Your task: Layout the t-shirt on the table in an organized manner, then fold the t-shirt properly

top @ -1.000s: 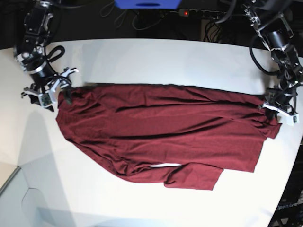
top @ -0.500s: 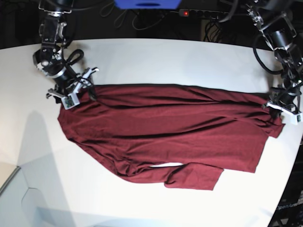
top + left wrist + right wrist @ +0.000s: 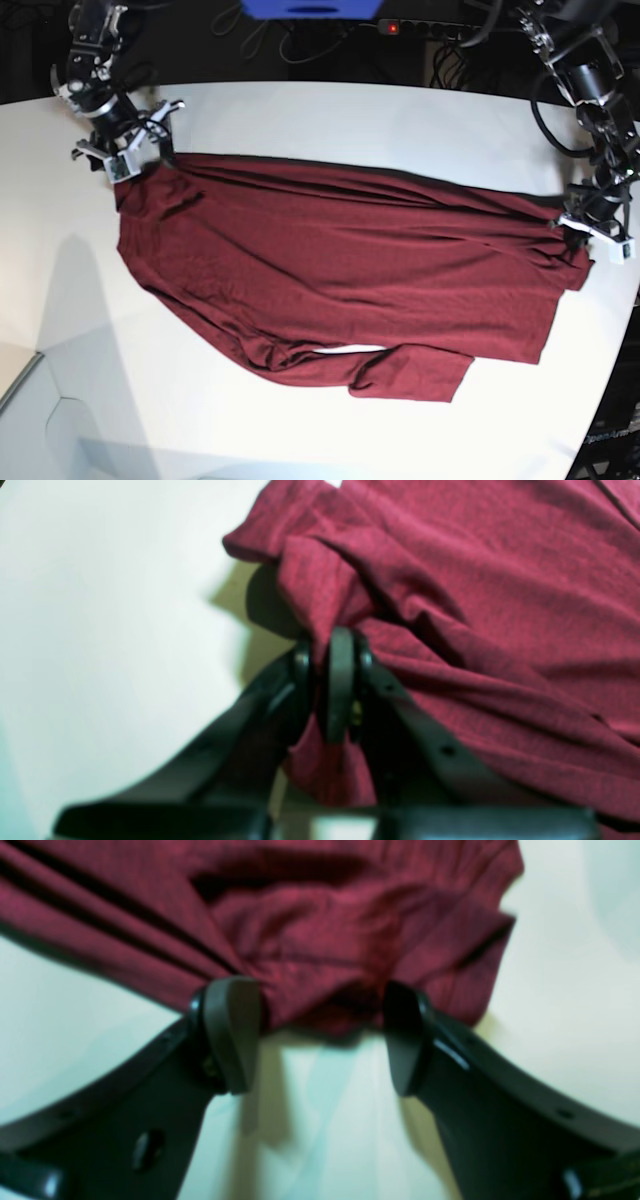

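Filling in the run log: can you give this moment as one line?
phase: spreading | t-shirt: flat, wrinkled, on table | left end effector: shut on t-shirt edge | right end effector: open at t-shirt corner

The maroon t-shirt [image 3: 340, 275] is lying spread across the white table [image 3: 330, 125], running from the far left toward the right edge. The right gripper [image 3: 128, 150] is sitting at the shirt's far-left corner, its dark fingers splayed apart. The left gripper [image 3: 592, 225] is resting on the shirt's right end, near the table's right edge. A sleeve is bunching at the near side.
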Controlling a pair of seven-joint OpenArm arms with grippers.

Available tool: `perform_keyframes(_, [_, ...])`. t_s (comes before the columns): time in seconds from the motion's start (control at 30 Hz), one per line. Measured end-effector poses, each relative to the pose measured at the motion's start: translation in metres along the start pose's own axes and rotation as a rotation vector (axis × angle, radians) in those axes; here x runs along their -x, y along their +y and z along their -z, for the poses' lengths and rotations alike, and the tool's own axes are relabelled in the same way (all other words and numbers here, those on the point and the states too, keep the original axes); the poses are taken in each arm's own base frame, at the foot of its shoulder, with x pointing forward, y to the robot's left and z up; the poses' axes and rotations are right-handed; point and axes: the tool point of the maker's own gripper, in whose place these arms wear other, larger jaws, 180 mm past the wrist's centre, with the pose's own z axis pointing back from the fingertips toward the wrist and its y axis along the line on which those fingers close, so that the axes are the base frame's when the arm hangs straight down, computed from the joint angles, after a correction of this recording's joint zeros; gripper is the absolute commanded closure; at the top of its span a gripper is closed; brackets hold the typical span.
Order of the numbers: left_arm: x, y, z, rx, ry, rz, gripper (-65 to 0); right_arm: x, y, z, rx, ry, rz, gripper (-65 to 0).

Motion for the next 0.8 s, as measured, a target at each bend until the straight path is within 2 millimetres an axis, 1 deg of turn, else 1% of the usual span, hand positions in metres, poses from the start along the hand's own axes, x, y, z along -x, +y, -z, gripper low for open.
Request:
perform_keyframes(0.17, [-0.001,0.0,0.0,-0.001,-0.003,0.003,-0.2,0.004,0.002,-0.009,0.003,0.017,-0.02,-38.8])
perform_keyframes(0.27, [-0.001,0.0,0.0,-0.001,-0.004,0.002,-0.2,0.003,0.001,-0.016,0.013,0.024,-0.043,-38.8])
perform_keyframes(0.33, [-0.001,0.0,-0.001,-0.002,-0.004,0.001,-0.2,-0.007,-0.002,-0.019,0.025,0.008,-0.066,-38.8])
perform_keyframes(0.43, [0.003,0.003,-0.003,-0.005,0.0,-0.002,-0.2,-0.038,-0.006,-0.023,0.047,-0.072,-0.103,-38.8])
perform_keyframes(0.53, [0.007,0.004,-0.008,-0.011,0.005,0.014,-0.2,-0.057,-0.009,-0.026,0.061,-0.114,-0.13,-38.8])
perform_keyframes(0.57, [0.006,0.005,-0.009,-0.012,0.002,0.02,-0.2,-0.061,-0.009,-0.025,0.061,-0.124,-0.133,-38.8])
perform_keyframes(0.63, [0.003,0.004,-0.01,-0.012,-0.008,0.024,-0.2,-0.071,-0.011,-0.015,0.065,-0.147,-0.114,-38.9])
perform_keyframes(0.77, [0.004,0.004,-0.011,-0.012,-0.006,0.025,-0.2,-0.09,-0.014,0.018,0.051,-0.201,-0.034,-39.0])
perform_keyframes(0.8, [0.004,0.004,-0.011,-0.012,-0.006,0.025,-0.2,-0.088,-0.015,0.025,0.047,-0.199,-0.016,-39.0])
